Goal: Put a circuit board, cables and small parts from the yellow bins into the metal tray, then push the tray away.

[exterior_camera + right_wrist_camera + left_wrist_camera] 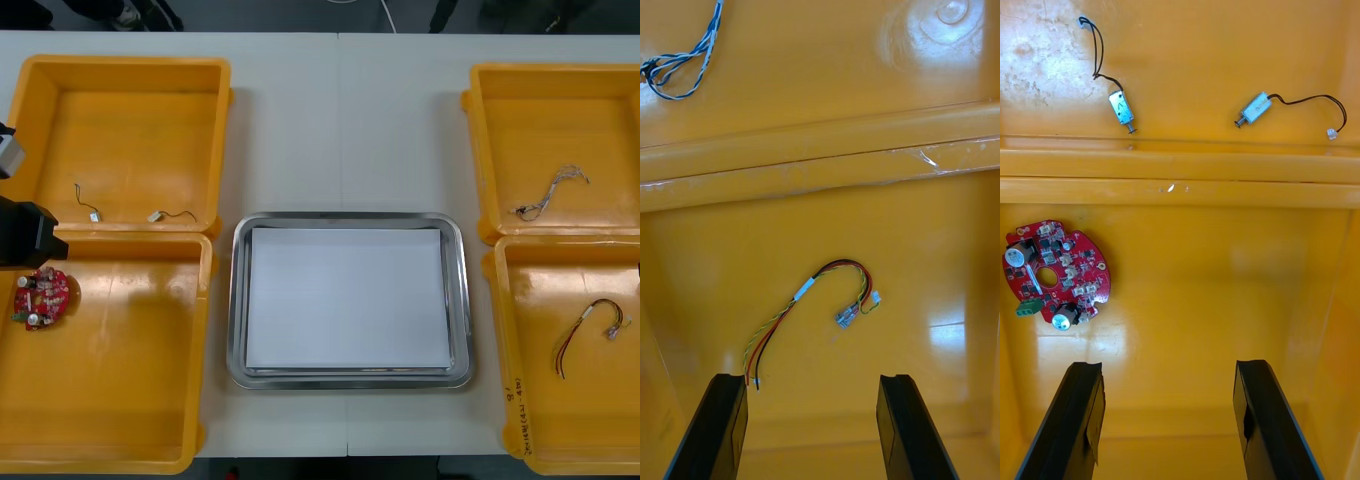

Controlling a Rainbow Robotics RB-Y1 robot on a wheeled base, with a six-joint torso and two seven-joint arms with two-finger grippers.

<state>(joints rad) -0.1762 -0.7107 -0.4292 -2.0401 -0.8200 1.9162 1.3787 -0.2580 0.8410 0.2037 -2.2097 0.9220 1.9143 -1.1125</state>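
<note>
Front view gives you the metal tray at the middle of the table, white inside, its long sides running left to right, with two yellow bins at each side. Your left arm sits at the table's left edge, over the wall between the two left bins.

The left gripper hangs over the near left bin with its fingers spread wide and nothing between them. The round red circuit board lies flat ahead of one finger, by the bin's outer wall near its far corner, with its green connector turned toward the gripper. Beyond the dividing wall, two small metal parts lie in the far left bin. Each has its shaft end nearer that wall and a black lead trailing off.

The right gripper is likewise spread wide and empty, over the near right bin. The red and yellow cable lies slanted on the bin floor. Its loose wire ends are just beside one fingertip, and its far end hooks back to a small plug. From the front, its long axis runs near-left to far-right. The blue and white cable lies in the far right bin, slanted the same way.
</note>
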